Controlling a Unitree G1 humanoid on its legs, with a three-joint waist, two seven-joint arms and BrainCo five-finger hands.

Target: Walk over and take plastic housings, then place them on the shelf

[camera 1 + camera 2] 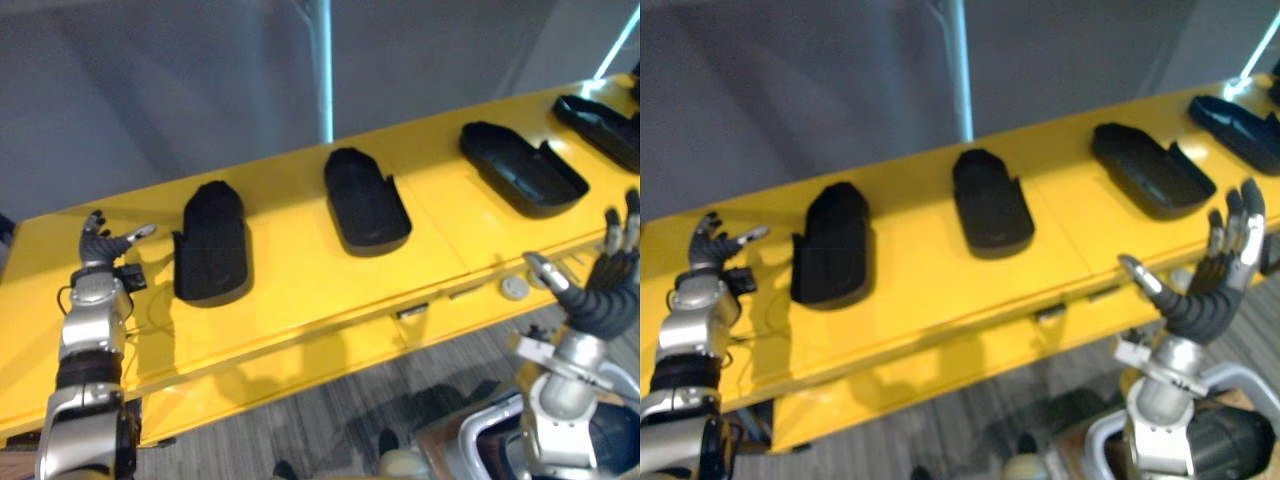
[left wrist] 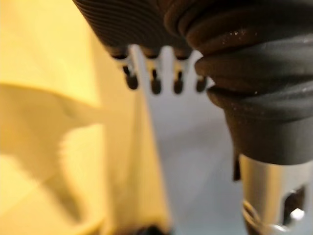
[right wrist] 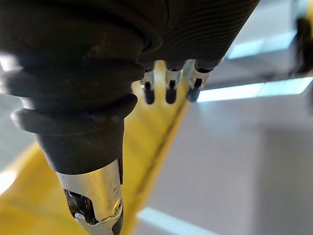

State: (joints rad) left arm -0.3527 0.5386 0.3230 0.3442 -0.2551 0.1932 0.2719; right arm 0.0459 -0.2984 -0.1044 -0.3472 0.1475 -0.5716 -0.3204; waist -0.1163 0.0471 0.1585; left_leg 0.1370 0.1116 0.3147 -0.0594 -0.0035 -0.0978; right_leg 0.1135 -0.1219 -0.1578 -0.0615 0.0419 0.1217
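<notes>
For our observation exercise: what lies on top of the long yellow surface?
On the long yellow surface lie four black plastic housings in a row, apart from each other. The surface beneath each housing is covered, so anything there cannot be seen.

Factory workshop, long yellow bench point(image 1: 300, 290), black plastic housings point(image 1: 366, 200) in row

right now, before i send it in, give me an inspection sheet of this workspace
surface: yellow shelf top, long and flat
job's things: four black plastic housings in a row, apart, none held
clutter: small round grey disc near the front edge
robot hands: left robot hand open, over the shelf's left end; right robot hand open, before the front edge; both hold nothing
cables: thin black cable by the left robot hand's wrist
surroundings: grey wall, pale upright pole, grey floor
</notes>
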